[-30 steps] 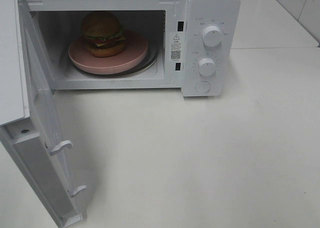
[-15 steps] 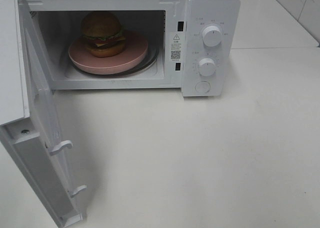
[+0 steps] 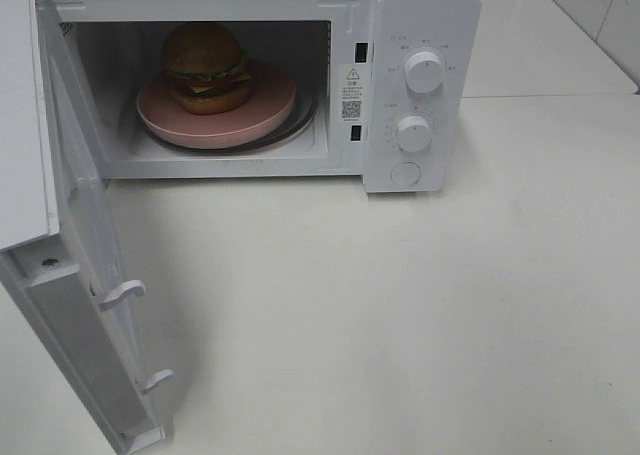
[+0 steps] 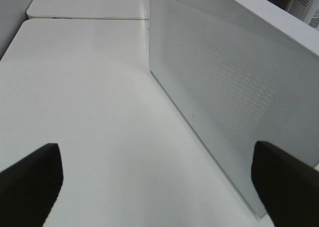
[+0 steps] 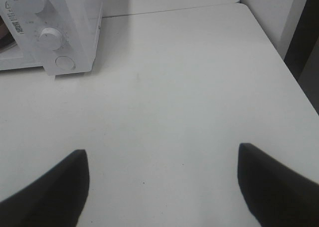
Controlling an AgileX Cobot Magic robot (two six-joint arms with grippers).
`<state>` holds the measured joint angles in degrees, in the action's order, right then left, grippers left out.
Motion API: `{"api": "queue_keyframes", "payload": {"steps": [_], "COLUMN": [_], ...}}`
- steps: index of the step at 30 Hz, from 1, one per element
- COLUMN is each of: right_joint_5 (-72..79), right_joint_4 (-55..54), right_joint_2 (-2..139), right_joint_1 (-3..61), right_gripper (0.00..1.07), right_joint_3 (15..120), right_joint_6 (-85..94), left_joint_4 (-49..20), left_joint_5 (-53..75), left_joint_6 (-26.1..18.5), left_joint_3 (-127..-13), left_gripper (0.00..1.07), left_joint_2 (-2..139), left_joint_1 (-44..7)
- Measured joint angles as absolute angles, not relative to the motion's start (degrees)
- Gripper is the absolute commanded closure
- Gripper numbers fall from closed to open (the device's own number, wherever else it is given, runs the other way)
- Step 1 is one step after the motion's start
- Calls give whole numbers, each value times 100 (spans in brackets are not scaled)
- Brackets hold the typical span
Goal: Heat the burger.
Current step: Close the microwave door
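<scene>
High view: white microwave (image 3: 455,25) on white tabletop (image 3: 400,305), door (image 3: 75,265) swung wide open to the left. Inside the cavity, burger (image 3: 205,67) upright on round pink plate (image 3: 260,110), toward the plate's rear left. On the front frame just right of the cavity, a sticker (image 3: 351,93) with warning triangle and QR code; its print too small to read. On the control panel, upper knob (image 3: 424,72) above lower knob (image 3: 413,133), round button (image 3: 405,173) beneath both; markings around the knobs too small to read.

Left wrist view: left gripper (image 4: 159,187) spread wide, dark fingertips (image 4: 30,182) well apart, clasping nothing. Ahead, the door's outer face with its fine dotted mesh, standing over bare tabletop.

Right wrist view: right gripper (image 5: 162,187) spread wide too, empty, above bare tabletop. Well ahead, the microwave's panel end with both knobs and the round button; sticker only partly in view, lettering blurred.
</scene>
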<state>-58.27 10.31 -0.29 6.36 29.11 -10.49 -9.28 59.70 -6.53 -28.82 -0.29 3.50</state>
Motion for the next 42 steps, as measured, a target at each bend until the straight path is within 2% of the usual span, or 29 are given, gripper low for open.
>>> {"api": "queue_keyframes", "payload": {"steps": [11, 14, 15, 17, 18, 19, 20, 21, 22, 23, 24, 25, 26, 27, 28, 29, 36, 42], "right_joint_5": [-5827, -5827, -5827, -5827, -5827, -5827, -5827, -5827, -5827, -5827, -5827, -5827, -5827, -5827, -5827, -5827, -5827, -5827], "right_joint_4": [1031, 1031, 1031, 1031, 1031, 1031, 1031, 1031, 1031, 1031, 1031, 1031, 1031, 1031, 1031, 1031, 1031, 1031], "right_joint_2": [-29, -29, -29, -29, -29, -29, -29, -29, -29, -29, -29, -29, -29, -29, -29, -29, -29, -29], "right_joint_1": [636, 636, 636, 636, 636, 636, 636, 636, 636, 636, 636, 636, 636, 636, 636, 636, 636, 636], "right_gripper": [31, 31, 31, 31, 31, 31, 31, 31, 31, 31, 31, 31, 31, 31, 31, 31, 31, 31], "right_joint_3": [2911, 2911, 2911, 2911, 2911, 2911, 2911, 2911, 2911, 2911, 2911, 2911, 2911, 2911, 2911, 2911, 2911, 2911], "right_joint_6": [-1049, -1049, -1049, -1049, -1049, -1049, -1049, -1049, -1049, -1049, -1049, -1049, -1049, -1049, -1049, -1049, -1049, -1049], "left_joint_4": [-928, -928, -877, -819, -728, -728, -693, -642, -642, -625, -625, -625, -625, -625, -625, -625, -584, -487], "left_joint_5": [5964, 5919, 5741, 5655, 5506, 5506, 5420, 5231, 5231, 5002, 4864, 4864, 4589, 4589, 4475, 4297, 3598, 2217], "left_joint_6": [-607, -607, -607, -607, -607, -607, -607, -607, -607, -607, -607, -607, -607, -607, -607, -607, -607, -607], "left_joint_3": [-2882, -2956, -3019, -3031, -3042, -3042, -3048, -3048, -3048, -3048, -3048, -3048, -3048, -3048, -3048, -3048, -2848, -1982], "left_gripper": [9, 13, 20, 24, 36, 36, 43, 55, 55, 67, 74, 74, 87, 87, 94, 107, 107, 107], "left_joint_2": [-29, -29, -29, -29, 40, 40, 97, 235, 235, 390, 481, 481, 653, 653, 756, 963, 1570, 2040], "left_joint_1": [350, 350, 350, 350, 350, 350, 350, 350, 350, 350, 350, 350, 350, 350, 350, 350, 350, 350]}}
